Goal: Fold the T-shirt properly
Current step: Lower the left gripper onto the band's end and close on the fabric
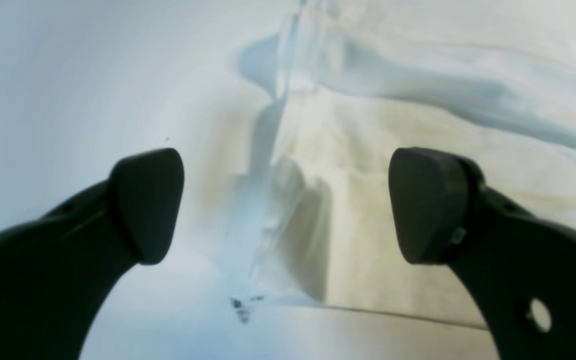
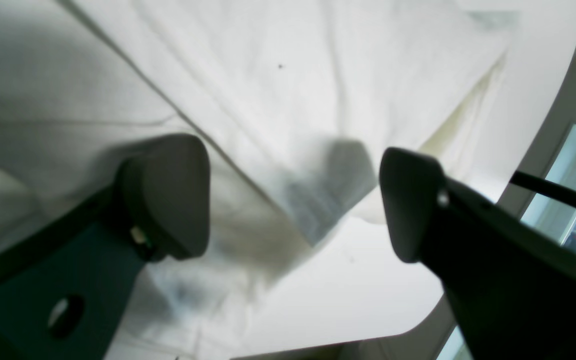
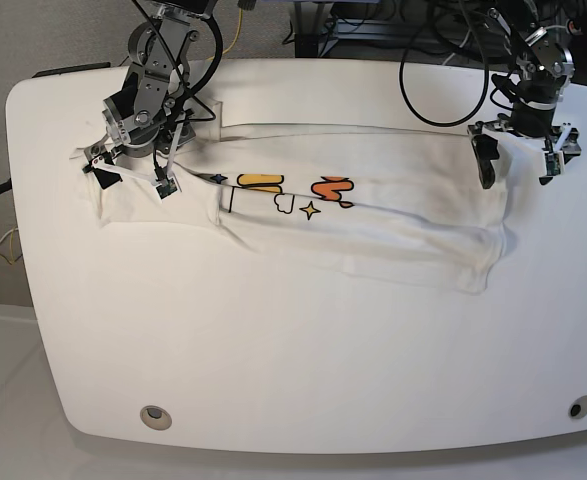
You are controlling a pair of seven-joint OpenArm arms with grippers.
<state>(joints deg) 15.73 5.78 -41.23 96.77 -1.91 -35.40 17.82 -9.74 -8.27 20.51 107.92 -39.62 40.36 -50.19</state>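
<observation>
The white T-shirt (image 3: 373,230) lies across the far half of the white table (image 3: 273,360), folded into a long band with part of its yellow and orange print showing. My left gripper (image 3: 519,165) hovers over the band's right end, open. In the left wrist view its fingers (image 1: 148,205) straddle a cloth edge of the T-shirt (image 1: 418,100), gripping nothing. My right gripper (image 3: 133,180) is open over the left end. In the right wrist view, the right gripper (image 2: 293,200) stands wide over a corner of the T-shirt (image 2: 268,75), one finger over cloth and one over bare table (image 2: 368,290).
Black cables (image 3: 443,60) hang behind the table's far edge. Two round holes (image 3: 155,416) (image 3: 573,407) sit near the front corners. The rounded table corner (image 2: 468,300) lies close to my right gripper. Bare tabletop (image 1: 68,75) shows left of the cloth.
</observation>
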